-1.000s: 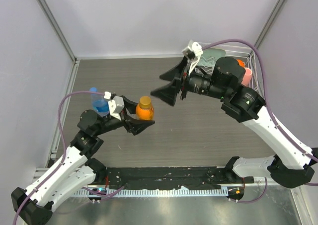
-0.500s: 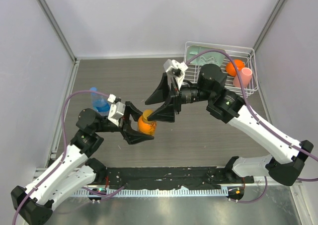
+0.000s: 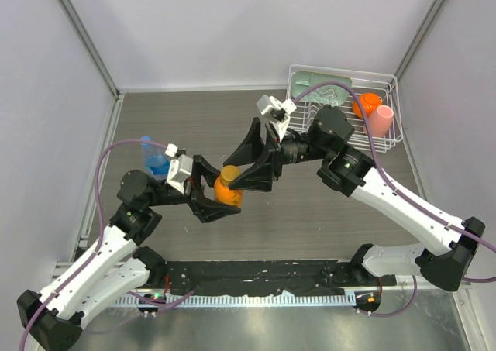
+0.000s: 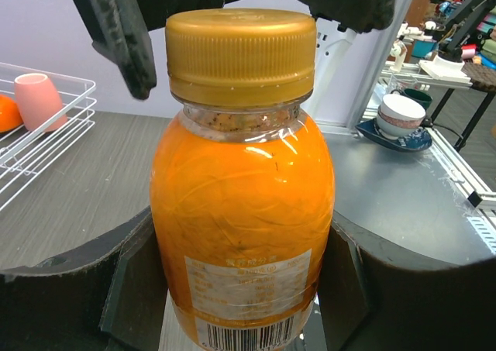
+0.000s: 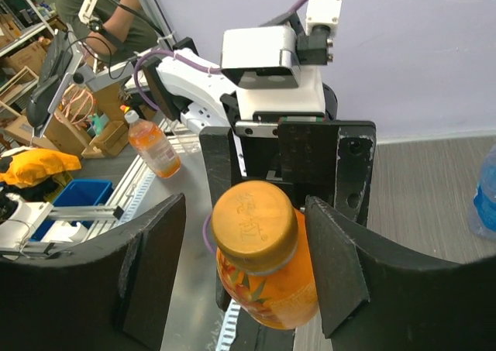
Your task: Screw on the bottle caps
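Observation:
The squat bottle of orange liquid (image 3: 227, 191) (image 4: 242, 235) is held upright above the table, with my left gripper (image 3: 217, 192) (image 4: 242, 289) shut on its body. Its amber cap (image 4: 241, 53) (image 5: 254, 225) sits on the neck. My right gripper (image 3: 232, 174) (image 5: 248, 242) straddles that cap from the side and is open. One of its fingers (image 5: 333, 266) is close beside the cap, while the other (image 5: 155, 273) stands well off. The taller clear bottle (image 3: 156, 162) (image 5: 484, 196) stands behind my left arm, with a blue cap (image 3: 146, 141) on top.
A white wire rack (image 3: 391, 80) (image 4: 70, 111) at the back right holds an orange ball (image 3: 366, 103), a pink cup (image 3: 380, 120) (image 4: 39, 99) and a pale green item (image 3: 322, 87). Grey walls enclose the dark table (image 3: 341, 204).
My right gripper swung down and left from the rack area to the orange bottle's top, and its jaws narrowed around the cap. The left gripper carried the bottle slightly toward the near edge.

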Robot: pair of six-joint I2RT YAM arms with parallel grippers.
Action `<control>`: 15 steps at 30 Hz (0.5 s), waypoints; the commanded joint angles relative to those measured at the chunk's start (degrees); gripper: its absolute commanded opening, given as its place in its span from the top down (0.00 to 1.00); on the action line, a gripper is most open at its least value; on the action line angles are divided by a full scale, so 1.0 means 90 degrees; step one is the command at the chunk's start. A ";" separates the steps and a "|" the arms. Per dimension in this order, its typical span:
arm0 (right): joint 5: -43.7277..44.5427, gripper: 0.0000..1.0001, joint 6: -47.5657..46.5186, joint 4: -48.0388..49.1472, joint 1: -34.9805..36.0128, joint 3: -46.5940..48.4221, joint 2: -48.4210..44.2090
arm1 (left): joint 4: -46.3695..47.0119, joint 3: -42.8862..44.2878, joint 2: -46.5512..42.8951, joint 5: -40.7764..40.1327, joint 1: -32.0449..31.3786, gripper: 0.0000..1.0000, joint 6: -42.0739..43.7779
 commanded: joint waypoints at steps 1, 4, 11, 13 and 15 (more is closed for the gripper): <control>-0.0093 0.33 0.0135 0.0648 0.0027 0.0091 -0.0126 | 0.0380 0.0155 -0.0024 -0.0121 0.0000 1.00 -0.0155; -0.0054 0.32 0.0027 0.0580 0.0047 0.0207 -0.0058 | 0.0380 0.0145 -0.0024 -0.0131 0.0000 1.00 -0.0164; -0.0083 0.38 -0.0188 0.0365 0.0115 0.0335 0.0060 | 0.0341 0.0145 -0.0053 -0.0306 0.0010 1.00 -0.0232; -0.0142 0.50 -0.0207 0.0355 0.0134 0.0354 0.0070 | 0.0341 0.0125 -0.0053 -0.0355 0.0010 1.00 -0.0223; -0.0152 0.56 -0.0246 0.0248 0.0154 0.0374 0.0099 | 0.0341 0.0096 -0.0063 -0.0443 0.0010 1.00 -0.0262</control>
